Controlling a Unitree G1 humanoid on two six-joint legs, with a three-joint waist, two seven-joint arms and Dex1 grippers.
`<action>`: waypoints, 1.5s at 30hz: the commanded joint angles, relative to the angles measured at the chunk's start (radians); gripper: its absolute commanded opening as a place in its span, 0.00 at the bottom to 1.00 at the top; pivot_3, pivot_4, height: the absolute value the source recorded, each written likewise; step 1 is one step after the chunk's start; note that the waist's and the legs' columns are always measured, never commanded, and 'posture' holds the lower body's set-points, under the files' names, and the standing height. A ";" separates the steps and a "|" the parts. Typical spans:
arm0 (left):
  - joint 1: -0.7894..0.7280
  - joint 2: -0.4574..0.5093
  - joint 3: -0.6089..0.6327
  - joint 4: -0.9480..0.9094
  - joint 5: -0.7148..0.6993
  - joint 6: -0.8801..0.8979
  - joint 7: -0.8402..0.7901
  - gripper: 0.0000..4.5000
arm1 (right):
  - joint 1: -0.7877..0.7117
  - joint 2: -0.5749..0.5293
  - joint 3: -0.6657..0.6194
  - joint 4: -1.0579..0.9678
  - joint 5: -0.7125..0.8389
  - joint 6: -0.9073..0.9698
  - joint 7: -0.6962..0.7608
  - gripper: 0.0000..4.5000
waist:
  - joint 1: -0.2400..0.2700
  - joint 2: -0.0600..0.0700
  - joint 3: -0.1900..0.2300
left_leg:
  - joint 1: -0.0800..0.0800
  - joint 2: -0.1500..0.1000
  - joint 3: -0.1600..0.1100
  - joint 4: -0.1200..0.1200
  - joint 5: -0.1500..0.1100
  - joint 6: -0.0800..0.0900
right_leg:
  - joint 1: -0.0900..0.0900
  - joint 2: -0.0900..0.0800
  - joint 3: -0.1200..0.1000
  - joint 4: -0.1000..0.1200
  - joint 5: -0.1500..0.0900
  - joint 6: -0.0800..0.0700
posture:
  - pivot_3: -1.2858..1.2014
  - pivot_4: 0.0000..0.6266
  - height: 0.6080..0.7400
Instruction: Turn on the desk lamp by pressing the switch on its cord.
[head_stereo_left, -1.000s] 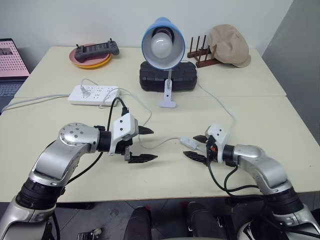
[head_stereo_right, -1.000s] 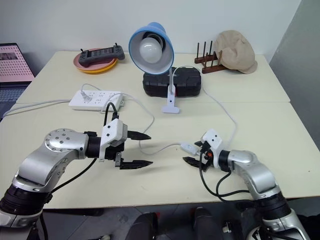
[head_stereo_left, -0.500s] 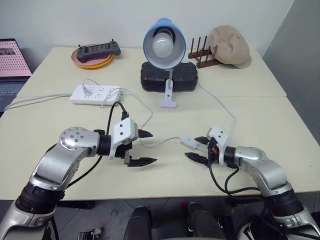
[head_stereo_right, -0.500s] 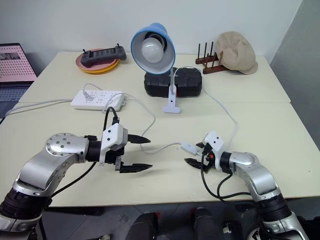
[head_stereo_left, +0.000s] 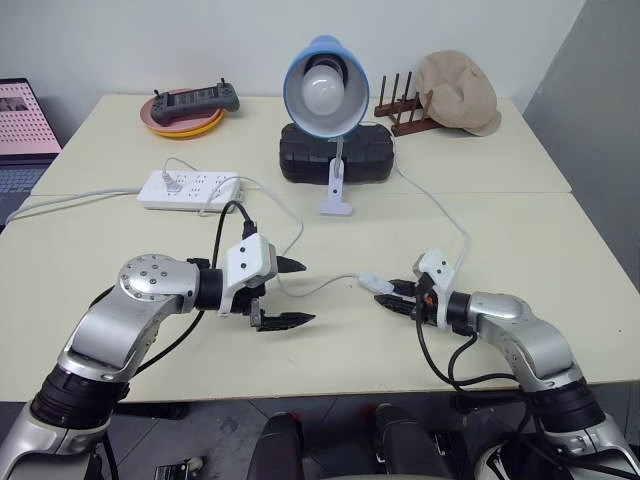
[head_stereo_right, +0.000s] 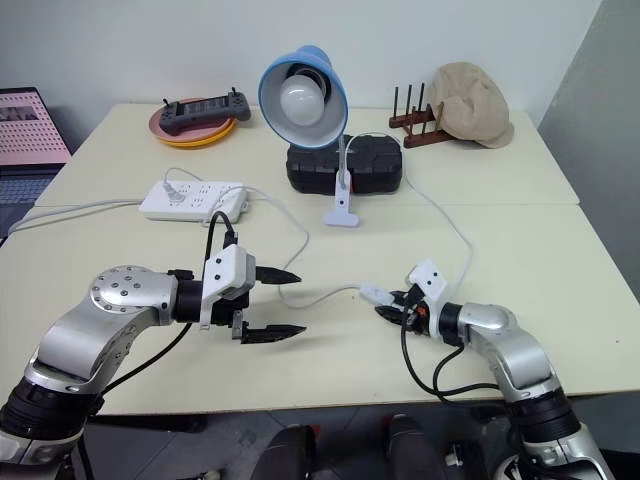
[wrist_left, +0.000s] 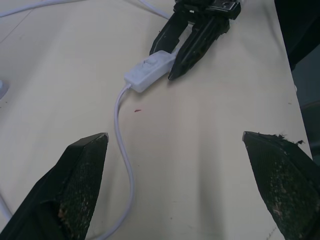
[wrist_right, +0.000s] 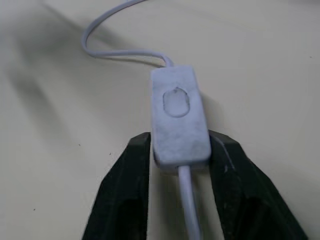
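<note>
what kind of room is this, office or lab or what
Probably an office or lab workspace: pale desks pushed together against a plain wall, a laptop at one edge, and a power strip feeding a desk lamp.

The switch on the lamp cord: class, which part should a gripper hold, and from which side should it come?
Hold the switch across its two long flat sides at the cord-exit end, coming along the cord, as the right gripper does. That leaves the oval button on top uncovered.

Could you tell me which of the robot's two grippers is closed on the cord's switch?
The right gripper: its black fingers clamp the white switch. The left gripper hangs wide open, apart from it.
</note>
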 joint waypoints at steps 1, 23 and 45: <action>0.021 0.003 0.039 -0.043 -0.017 0.006 0.009 1.00 | -0.013 0.000 -0.049 -0.030 0.028 -0.017 0.004 0.24 | 0.000 0.000 0.000 | 0.000 0.000 0.000 0.000 0.000 0.000 | 0.000 0.000 0.000 0.000 0.000 0.000 | 0.52 0.24 1.00; -0.040 -0.647 0.346 0.098 -0.933 0.576 0.912 1.00 | -0.104 0.067 -0.019 -0.109 -0.111 -0.362 -0.039 0.24 | 0.005 -0.001 -0.001 | 0.008 -0.001 -0.002 0.003 0.000 0.000 | 0.009 0.000 0.000 0.002 0.001 0.001 | 0.52 0.24 1.00; -0.109 -0.629 0.313 0.186 -1.027 0.578 0.906 1.00 | -0.067 0.055 -0.015 -0.186 -0.111 -0.339 -0.036 0.24 | 0.009 -0.001 -0.001 | 0.008 -0.001 -0.002 0.002 0.000 0.000 | 0.009 0.000 0.000 0.001 0.001 0.001 | 0.52 0.24 1.00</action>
